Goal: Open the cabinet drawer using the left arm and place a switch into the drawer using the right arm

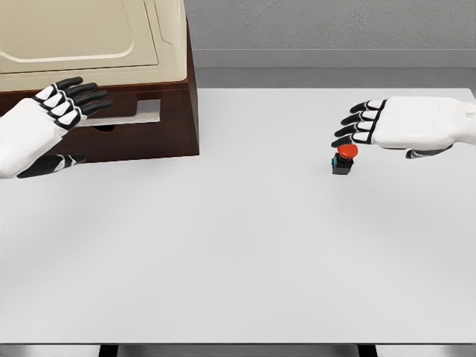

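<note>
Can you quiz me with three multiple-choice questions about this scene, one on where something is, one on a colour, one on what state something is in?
1. Where does the switch stand?
A. On the white table, just below the right hand's fingers
B. On top of the cabinet
C. Inside the drawer

2. What colour is the switch's button?
A. Green
B. Red
C. Yellow

3. What state is the right hand in?
A. Closed around the switch
B. Closed around the drawer handle
C. Open, holding nothing

Answers:
1. A: the switch sits on the tabletop at the right, far from the cabinet.
2. B: a red cap tops a dark base.
3. C: its fingers are stretched out above the switch, not wrapped round it. The left hand is open too, by the drawer handle.
</note>
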{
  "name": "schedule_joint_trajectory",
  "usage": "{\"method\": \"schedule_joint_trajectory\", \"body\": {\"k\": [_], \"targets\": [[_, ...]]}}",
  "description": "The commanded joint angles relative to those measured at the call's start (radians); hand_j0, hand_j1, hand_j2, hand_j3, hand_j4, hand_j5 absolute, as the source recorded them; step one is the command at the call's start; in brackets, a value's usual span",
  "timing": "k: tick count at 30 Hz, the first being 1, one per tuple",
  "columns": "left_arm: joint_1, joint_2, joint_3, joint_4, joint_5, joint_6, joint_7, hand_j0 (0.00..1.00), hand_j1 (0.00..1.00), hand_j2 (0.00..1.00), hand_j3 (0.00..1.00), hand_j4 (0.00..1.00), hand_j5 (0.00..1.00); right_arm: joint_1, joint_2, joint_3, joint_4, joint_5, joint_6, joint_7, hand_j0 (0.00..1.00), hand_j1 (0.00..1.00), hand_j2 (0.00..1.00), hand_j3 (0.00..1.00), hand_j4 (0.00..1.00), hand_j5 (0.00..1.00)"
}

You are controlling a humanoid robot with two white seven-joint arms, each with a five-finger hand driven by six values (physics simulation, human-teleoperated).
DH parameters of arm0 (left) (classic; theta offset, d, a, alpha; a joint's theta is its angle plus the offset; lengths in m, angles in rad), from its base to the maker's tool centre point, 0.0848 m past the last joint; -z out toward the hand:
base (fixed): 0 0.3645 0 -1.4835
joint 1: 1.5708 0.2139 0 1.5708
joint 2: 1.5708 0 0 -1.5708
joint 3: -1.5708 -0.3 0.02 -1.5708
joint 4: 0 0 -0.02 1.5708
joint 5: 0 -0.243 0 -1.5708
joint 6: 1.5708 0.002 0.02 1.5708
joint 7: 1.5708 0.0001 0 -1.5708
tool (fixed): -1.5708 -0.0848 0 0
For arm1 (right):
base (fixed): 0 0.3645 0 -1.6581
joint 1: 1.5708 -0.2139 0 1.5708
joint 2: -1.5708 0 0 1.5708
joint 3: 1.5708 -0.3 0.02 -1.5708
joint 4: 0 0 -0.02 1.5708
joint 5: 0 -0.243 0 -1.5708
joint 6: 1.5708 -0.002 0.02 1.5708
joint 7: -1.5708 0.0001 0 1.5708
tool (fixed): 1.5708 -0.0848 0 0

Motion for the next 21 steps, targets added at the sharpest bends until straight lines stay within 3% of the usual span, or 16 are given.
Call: {"method": "schedule_joint_trajectory", "body": {"k": [1,6,7,9,12,13,16,21], "targets": [[0.0,0.0,0.0,0.0,0.005,0.0,0.002,1.0,1.0,1.0,1.0,1.0,1.0,0.0,-0.001,-0.001,0.0,-0.004,0.003,0.0,1.0,1.0,1.0,1.0,1.0,1.0],[-0.011,0.008,0.0,0.0,0.005,0.0,0.0,1.0,1.0,1.0,1.0,1.0,1.0,-0.02,0.01,-0.004,0.01,0.0,0.003,0.0,1.0,1.0,1.0,1.0,1.0,1.0],[-0.012,0.01,0.0,0.0,0.033,0.0,0.0,1.0,1.0,1.0,1.0,1.0,1.0,-0.029,0.01,-0.002,0.052,-0.003,0.003,0.0,1.0,1.0,1.0,1.0,1.0,1.0],[-0.009,0.025,-0.012,0.0,0.087,0.0,-0.001,1.0,1.0,1.0,1.0,1.0,1.0,-0.038,0.088,0.048,0.118,0.023,0.003,0.0,1.0,1.0,1.0,1.0,1.0,1.0],[-0.02,0.091,-0.117,0.0,0.129,0.0,-0.001,1.0,1.0,1.0,1.0,1.0,1.0,-0.066,0.198,0.082,0.156,0.076,0.003,0.0,1.0,1.0,1.0,1.0,1.0,1.0],[-0.043,0.103,-0.138,0.0,0.171,0.0,-0.015,1.0,1.0,1.0,1.0,1.0,1.0,-0.066,0.209,0.081,0.161,0.122,0.003,0.0,1.0,1.0,1.0,1.0,1.0,1.0],[-0.12,0.1,-0.218,0.0,0.309,0.0,-0.214,1.0,1.0,1.0,1.0,1.0,1.0,-0.061,0.237,0.079,0.224,0.134,0.003,0.0,1.0,1.0,1.0,1.0,1.0,1.0],[-0.158,0.094,-0.266,0.0,0.306,0.0,-0.251,1.0,1.0,1.0,1.0,1.0,1.0,-0.057,0.243,0.081,0.346,0.137,0.003,0.0,1.0,1.0,1.0,1.0,1.0,1.0]]}}
